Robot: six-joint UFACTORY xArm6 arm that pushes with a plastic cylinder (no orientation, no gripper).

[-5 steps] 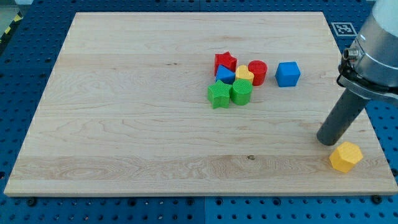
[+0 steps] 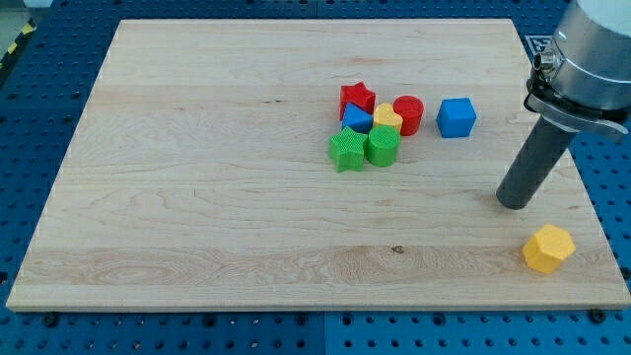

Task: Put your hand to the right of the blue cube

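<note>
The blue cube [image 2: 455, 117] sits on the wooden board [image 2: 197, 197] at the view's right of centre, just right of a cluster of blocks. My tip [image 2: 514, 201] rests on the board below and to the right of the blue cube, well apart from it. The dark rod rises from the tip toward the view's upper right.
The cluster holds a red star [image 2: 357, 98], a red cylinder [image 2: 408, 114], a yellow heart [image 2: 387, 117], a small blue block [image 2: 357, 117], a green star [image 2: 346, 149] and a green cylinder [image 2: 382, 146]. A yellow hexagon [image 2: 548, 248] lies below my tip near the board's right edge.
My tip has moved a little toward the view's top and slightly left, away from the yellow hexagon. No block has moved.
</note>
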